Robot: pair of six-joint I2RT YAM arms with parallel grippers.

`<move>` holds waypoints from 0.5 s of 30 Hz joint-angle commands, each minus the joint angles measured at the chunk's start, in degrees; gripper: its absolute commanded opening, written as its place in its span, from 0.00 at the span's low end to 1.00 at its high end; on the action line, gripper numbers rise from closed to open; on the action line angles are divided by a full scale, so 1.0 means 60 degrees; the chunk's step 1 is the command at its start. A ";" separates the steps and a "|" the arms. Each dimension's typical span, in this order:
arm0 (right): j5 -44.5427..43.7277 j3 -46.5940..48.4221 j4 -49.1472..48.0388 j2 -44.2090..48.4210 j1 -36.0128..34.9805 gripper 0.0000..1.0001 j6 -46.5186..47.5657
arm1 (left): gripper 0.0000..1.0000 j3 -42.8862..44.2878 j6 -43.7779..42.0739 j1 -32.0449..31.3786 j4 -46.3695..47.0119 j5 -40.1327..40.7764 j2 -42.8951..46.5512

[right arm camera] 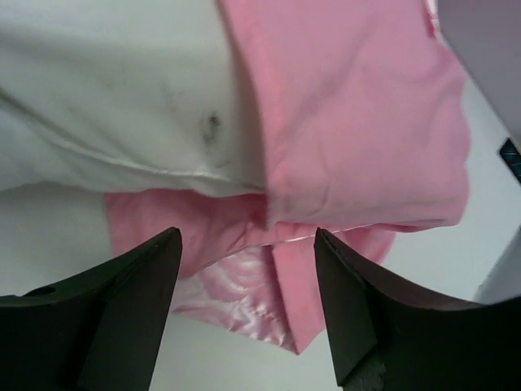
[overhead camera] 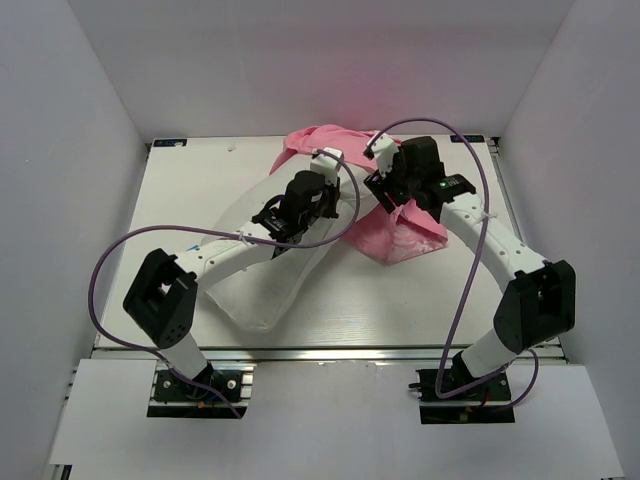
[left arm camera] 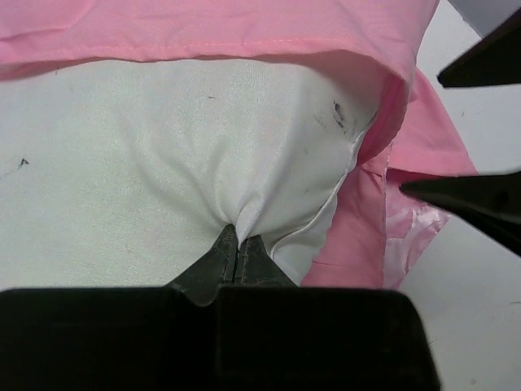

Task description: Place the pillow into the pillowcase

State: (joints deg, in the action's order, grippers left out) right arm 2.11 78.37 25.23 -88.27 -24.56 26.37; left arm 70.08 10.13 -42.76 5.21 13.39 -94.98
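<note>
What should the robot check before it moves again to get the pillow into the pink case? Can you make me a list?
1. Left hand pinching the pillow: ok, shut on a fold of white fabric.
2. Right hand free: ok, open, holding nothing.
3. Pillowcase hem over the pillow's end: ok.
4. Pillow all inside: not ok, most of it lies bare on the table.
5. Case layer under the pillow too: cannot tell.

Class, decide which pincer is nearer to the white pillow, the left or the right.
Left. The left pincer pinches the pillow fabric itself; the right pincer stands open over the pillowcase hem, off the pillow.
</note>
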 commanded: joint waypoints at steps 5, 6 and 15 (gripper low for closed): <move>-0.1670 0.0093 -0.2447 -0.0742 0.0020 0.56 0.0497 | 0.00 0.0156 0.0464 0.0169 0.0772 -0.0312 0.0463; -0.1670 0.0238 -0.2564 -0.0917 0.0035 0.50 0.0498 | 0.00 0.0112 0.0494 0.0169 0.0815 -0.0341 0.0478; 0.2172 0.1629 -0.0371 -0.0714 -0.0111 0.00 -0.0336 | 0.00 0.0125 0.0904 0.0374 0.1166 -0.0444 0.0552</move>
State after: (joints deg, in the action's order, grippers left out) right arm 1.96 82.30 19.16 -95.53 -24.16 27.59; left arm 69.78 13.85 -41.54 6.26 11.11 -94.98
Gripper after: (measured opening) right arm 0.011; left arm 0.020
